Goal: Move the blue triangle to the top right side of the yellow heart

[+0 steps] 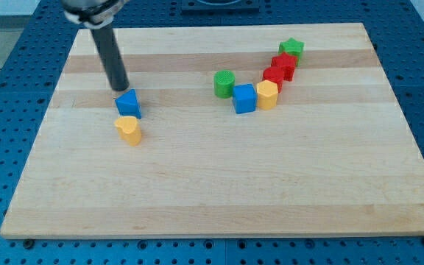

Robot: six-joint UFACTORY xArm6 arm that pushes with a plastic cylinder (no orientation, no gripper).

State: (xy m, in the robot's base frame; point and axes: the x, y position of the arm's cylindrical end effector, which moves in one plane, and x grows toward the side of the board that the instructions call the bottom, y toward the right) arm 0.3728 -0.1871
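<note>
The blue triangle [129,103] sits on the wooden board at the view's left, just above the yellow heart [129,129] and close to it. My tip [118,87] is at the triangle's upper left edge, touching or nearly touching it. The dark rod rises from there toward the view's top left.
A cluster stands at the view's upper right: a green cylinder [224,83], a blue cube [244,98], a yellow block [267,94], two red blocks [274,76] [284,65] and a green star [291,48]. The board's edge [20,191] borders a blue perforated table.
</note>
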